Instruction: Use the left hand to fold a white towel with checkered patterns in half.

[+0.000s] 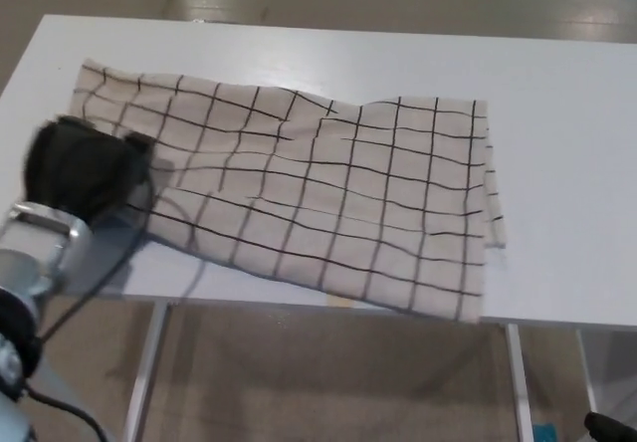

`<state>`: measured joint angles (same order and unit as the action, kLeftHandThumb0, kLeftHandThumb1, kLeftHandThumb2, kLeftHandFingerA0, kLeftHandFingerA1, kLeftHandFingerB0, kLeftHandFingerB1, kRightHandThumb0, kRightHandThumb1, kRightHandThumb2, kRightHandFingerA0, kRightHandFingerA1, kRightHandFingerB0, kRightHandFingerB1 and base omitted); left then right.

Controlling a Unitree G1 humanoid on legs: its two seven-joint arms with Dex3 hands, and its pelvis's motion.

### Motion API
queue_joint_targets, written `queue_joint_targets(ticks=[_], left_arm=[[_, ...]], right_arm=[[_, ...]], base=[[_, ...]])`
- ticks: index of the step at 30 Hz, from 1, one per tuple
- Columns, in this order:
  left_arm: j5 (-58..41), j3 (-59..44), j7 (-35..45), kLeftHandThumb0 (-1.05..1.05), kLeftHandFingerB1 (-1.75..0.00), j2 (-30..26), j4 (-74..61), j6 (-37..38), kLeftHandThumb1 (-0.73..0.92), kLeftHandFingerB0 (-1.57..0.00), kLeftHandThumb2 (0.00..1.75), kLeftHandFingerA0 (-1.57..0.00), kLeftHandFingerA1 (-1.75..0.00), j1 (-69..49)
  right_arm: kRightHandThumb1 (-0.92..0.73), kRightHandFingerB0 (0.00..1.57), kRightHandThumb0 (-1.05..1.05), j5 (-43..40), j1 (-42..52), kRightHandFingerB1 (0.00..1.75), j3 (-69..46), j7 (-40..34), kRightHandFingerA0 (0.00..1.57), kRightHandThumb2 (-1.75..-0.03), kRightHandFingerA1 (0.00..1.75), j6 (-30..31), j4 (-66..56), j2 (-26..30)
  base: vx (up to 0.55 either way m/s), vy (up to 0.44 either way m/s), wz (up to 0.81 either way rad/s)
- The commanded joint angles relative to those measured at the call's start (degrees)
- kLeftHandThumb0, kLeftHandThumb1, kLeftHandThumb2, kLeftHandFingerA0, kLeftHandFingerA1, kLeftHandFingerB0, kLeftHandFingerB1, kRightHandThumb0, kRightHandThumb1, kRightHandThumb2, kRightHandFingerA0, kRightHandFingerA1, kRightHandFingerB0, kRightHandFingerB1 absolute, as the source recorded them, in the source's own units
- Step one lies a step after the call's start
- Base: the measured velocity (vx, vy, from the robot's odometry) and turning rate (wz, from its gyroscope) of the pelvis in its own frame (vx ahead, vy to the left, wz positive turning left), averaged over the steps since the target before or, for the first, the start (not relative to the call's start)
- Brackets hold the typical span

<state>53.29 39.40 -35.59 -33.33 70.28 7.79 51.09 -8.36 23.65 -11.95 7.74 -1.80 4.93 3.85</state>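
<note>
My left hand (85, 168) sits at the table's near left edge, resting on the left end of the checkered towel (309, 198); motion blur prevents telling how far my fingers are closed. Beyond, the towel lies rumpled and skewed across the white table (557, 94).

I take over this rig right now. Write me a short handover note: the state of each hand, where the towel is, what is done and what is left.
Left hand: at the near-left edge of the checkered towel, on or against the cloth; the image is blurred there, so I cannot tell if it grips.
Right hand: not in view.
Towel: folded double on the white table, lying askew, with its near-right corner at the front table edge.
Done: the towel is already folded once.
Left: confirm the grasp on the left edge, carry it over to the right edge, release, and check that the edges meet.
</note>
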Motion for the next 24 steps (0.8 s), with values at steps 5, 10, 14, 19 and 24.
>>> queue_joint_targets(ticks=[5,10,14,19,24], left_arm=[[1.09,-0.37,-1.61,-0.19,-1.73,-6.47,-0.43,2.49,0.66,-0.6,0.57,-0.79,-1.75,7.17],[1.96,0.29,-4.05,-0.23,-1.75,-5.28,-0.96,1.6,0.67,-0.57,0.56,-0.79,-1.75,10.1],[2.5,0.76,-5.06,-0.24,-1.75,-4.75,-1.49,1.71,0.65,-0.58,0.55,-0.79,-1.75,11.24],[3.61,1.8,-1.36,-0.3,-1.37,-2.13,-5.2,2.09,0.59,-0.84,0.57,-0.81,-1.74,14.69],[3.9,2.1,0.68,-0.34,-0.59,1.02,-8.36,1.96,0.52,-1.04,0.56,-0.86,-1.71,17.41]], right_arm=[[-0.56,0.48,-0.22,-0.53,0.4,0.52,-0.42,0.11,0.51,-0.56,0.6,-0.1,0.03,0.12],[-0.56,0.49,-0.22,-0.54,0.67,0.53,-0.45,0.33,0.52,-0.56,0.61,-0.39,0.47,0.18],[-0.56,0.49,-0.22,-0.62,0.88,0.53,-0.31,0.16,0.52,-0.56,0.62,0.05,0.14,-0.1],[-0.57,0.51,-0.21,0.25,1.33,0.54,0.04,-0.23,0.55,-0.56,0.62,0.21,-0.38,0.18],[-0.57,0.53,-0.21,0.26,0.79,0.55,0.03,-0.13,0.55,-0.56,0.62,0.03,-0.23,0.33]], base=[[0.0,0.0,0.0],[0.0,0.0,0.0],[0.0,0.0,0.0],[0.0,0.0,0.0],[0.0,0.0,0.0]])
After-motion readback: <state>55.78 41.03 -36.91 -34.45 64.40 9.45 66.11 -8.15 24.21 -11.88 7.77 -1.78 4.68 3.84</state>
